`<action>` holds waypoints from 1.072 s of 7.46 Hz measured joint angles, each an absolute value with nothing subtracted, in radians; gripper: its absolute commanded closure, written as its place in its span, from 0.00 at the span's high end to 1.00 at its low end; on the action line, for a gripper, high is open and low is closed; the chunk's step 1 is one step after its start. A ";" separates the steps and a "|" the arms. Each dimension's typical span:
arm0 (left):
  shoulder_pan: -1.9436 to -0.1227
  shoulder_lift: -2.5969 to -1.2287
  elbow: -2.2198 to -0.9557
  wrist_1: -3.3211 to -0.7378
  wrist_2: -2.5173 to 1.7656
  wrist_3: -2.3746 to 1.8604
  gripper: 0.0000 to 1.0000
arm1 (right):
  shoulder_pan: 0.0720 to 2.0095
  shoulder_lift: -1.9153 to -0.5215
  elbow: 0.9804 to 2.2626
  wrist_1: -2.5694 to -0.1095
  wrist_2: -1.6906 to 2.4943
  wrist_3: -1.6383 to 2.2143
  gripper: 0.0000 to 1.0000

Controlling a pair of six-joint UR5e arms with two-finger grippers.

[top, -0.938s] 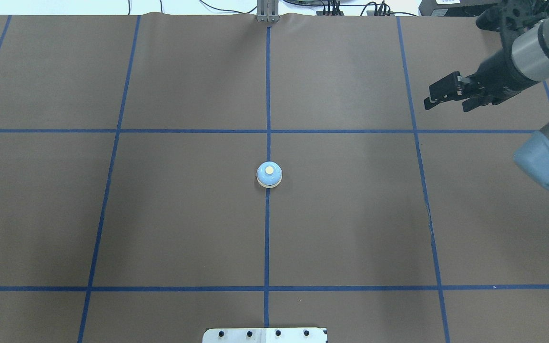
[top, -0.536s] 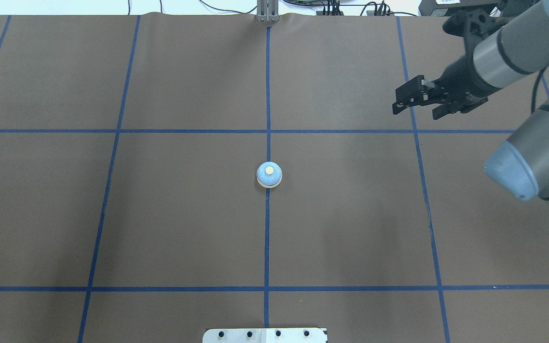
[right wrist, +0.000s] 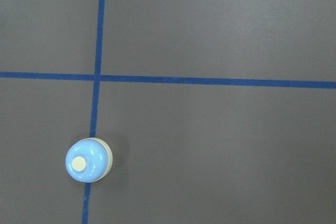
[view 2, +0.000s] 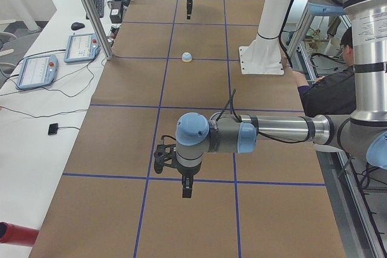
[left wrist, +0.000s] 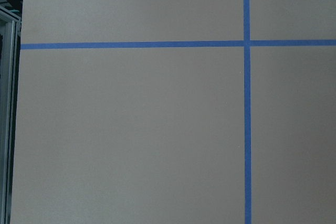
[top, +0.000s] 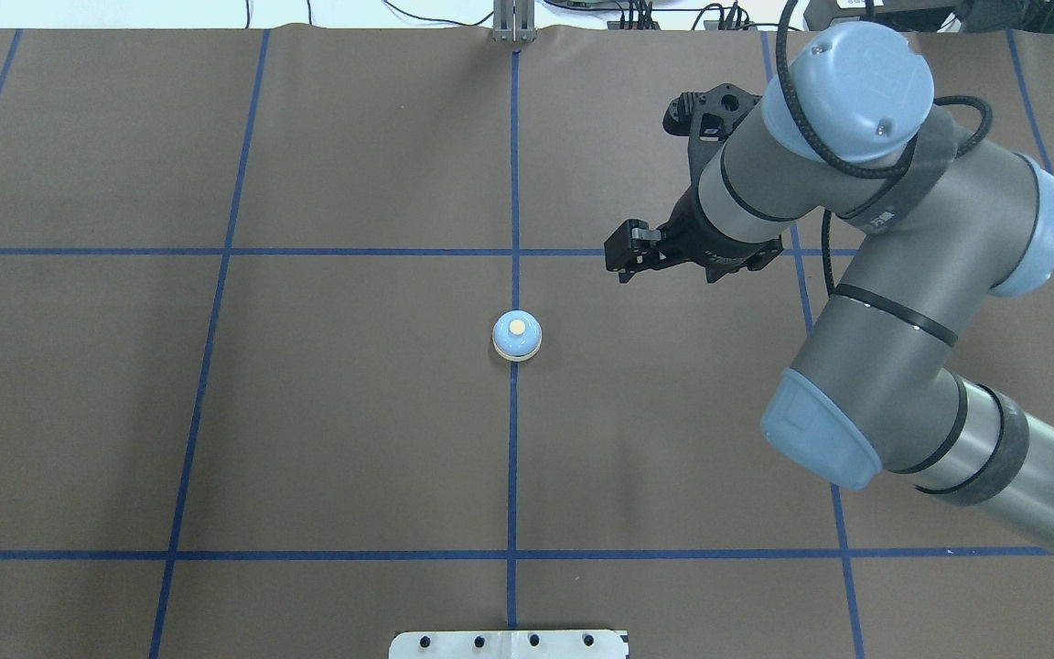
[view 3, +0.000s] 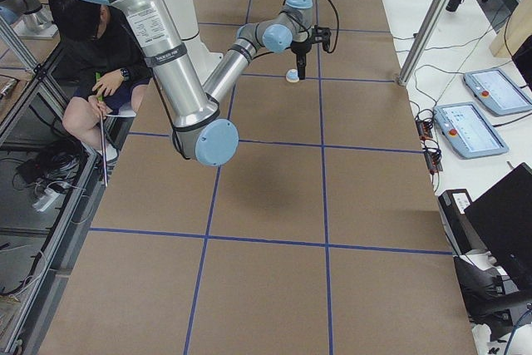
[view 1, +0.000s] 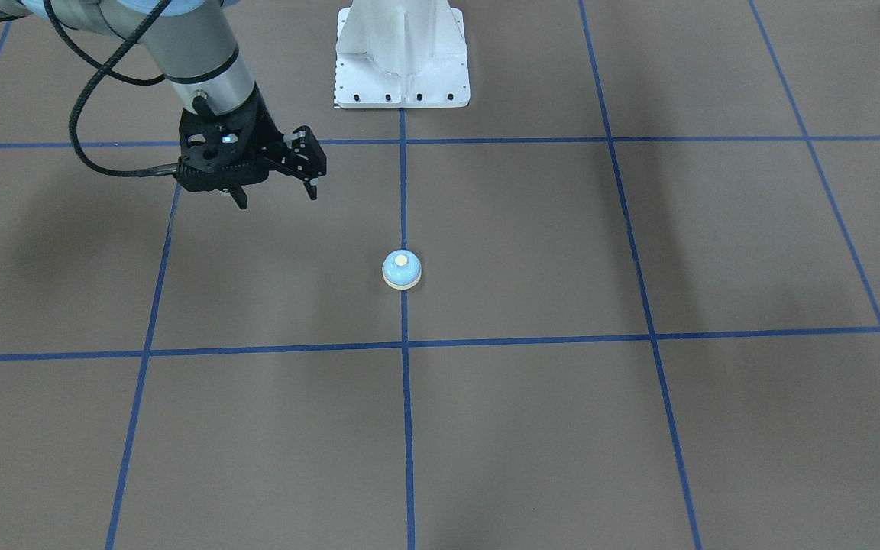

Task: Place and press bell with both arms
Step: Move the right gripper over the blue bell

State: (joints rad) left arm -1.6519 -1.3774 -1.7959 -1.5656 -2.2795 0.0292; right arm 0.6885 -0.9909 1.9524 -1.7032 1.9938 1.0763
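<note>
Starting at the robot's side: the white bolted pedestal plate (top: 509, 643) sits at the near edge of the brown paper-covered table (top: 335, 439), right on the middle blue tape line (top: 511, 458). Follow that line away from the robot and there's the small light-blue dome bell with cream base and cream button (top: 517, 336), upright on the tape about mid-table, button up, nothing touching it. It's round, so no long axis to fuss over

A bit farther out and to the right hangs the right arm's black two-finger claw (view 1: 276, 196), pointing down, fingers spread wide with nothing between them. That's the relation that matters imo: from the claw the bell lies left and back toward the robot, near but clearly apart. The right wrist cam agrees, bell sits low and left in its picture, not centred, so I'd guess a diagonal slide comes first

The left arm's black claw (view 2: 186, 190) is way out at the table's left end, well apart from the bell. It only shows in the side view, so can't tell if it's spread or clenched. The right claw is clearly the nearer one

Versus half a second back: bell hasn't budged, but the right claw was out by the right-hand tape line (top: 807, 316) and has swung in leftward toward the middle
</note>
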 measured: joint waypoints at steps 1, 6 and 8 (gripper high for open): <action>-1.618 -1.381 -1.797 -1.582 -2.279 -0.007 1.00 | 0.661 -0.950 1.918 -1.705 1.986 1.112 1.00; -1.583 -1.384 -1.799 -1.625 -2.281 -0.055 1.00 | 0.532 -0.657 1.511 -1.649 1.839 1.256 0.94; -1.582 -1.384 -1.799 -1.626 -2.281 -0.058 1.00 | 0.530 -0.643 1.421 -1.554 1.828 1.257 0.00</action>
